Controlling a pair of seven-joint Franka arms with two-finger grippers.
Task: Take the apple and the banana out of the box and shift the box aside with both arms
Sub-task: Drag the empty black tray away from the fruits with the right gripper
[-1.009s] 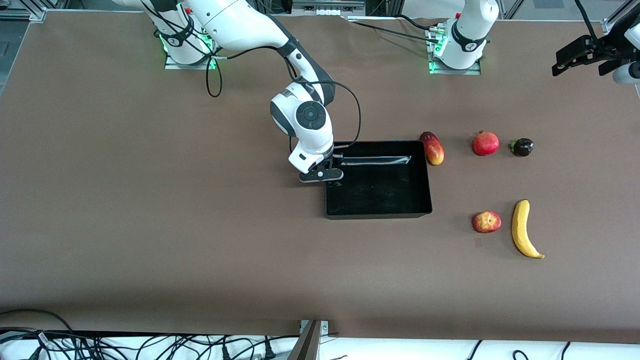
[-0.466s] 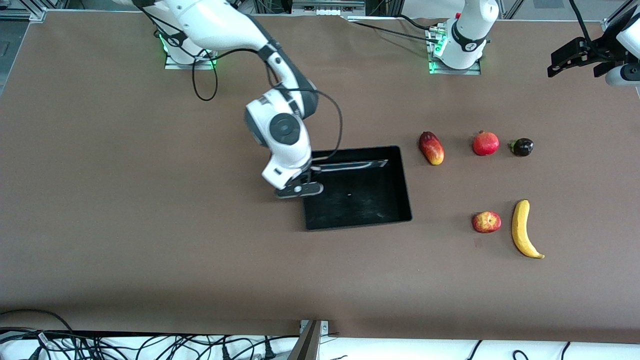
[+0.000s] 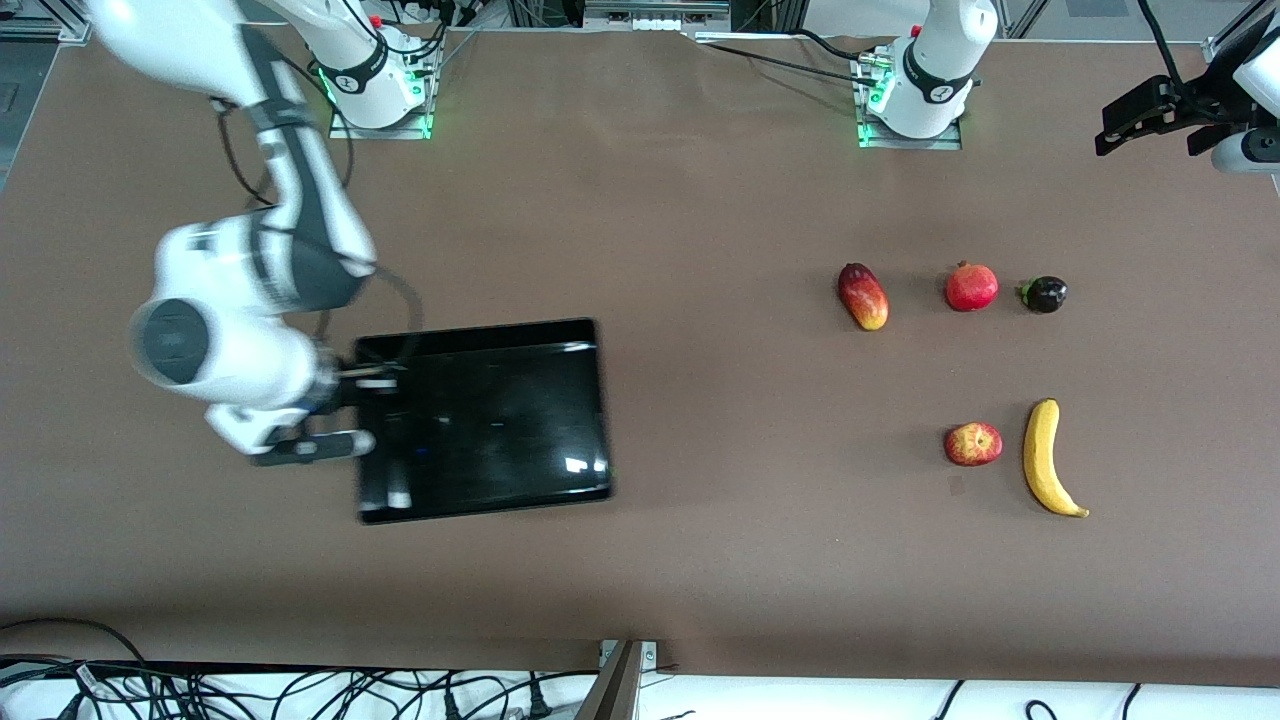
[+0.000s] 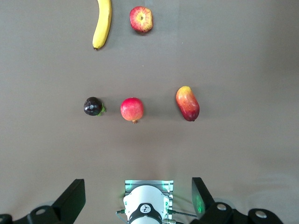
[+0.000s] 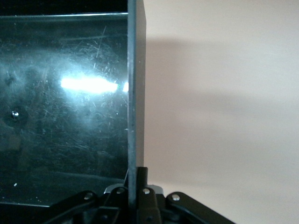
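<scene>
My right gripper (image 3: 352,403) is shut on the short wall of the black box (image 3: 480,420) and holds it over the table toward the right arm's end. In the right wrist view the wall (image 5: 135,93) runs straight into the shut gripper (image 5: 137,189). The box is empty. The apple (image 3: 973,443) and the banana (image 3: 1047,457) lie side by side on the table toward the left arm's end; both show in the left wrist view, apple (image 4: 141,19) and banana (image 4: 103,23). My left gripper (image 3: 1122,122) is open and empty, high above the table's edge.
A mango (image 3: 863,296), a pomegranate (image 3: 971,287) and a small dark fruit (image 3: 1044,294) lie in a row, farther from the front camera than the apple and banana. The left arm's base (image 3: 915,90) stands at the table's edge. Cables hang along the near edge.
My right gripper has carried the box away from the mango, toward the right arm's end and nearer the front camera. The left arm and the fruits have stayed in place.
</scene>
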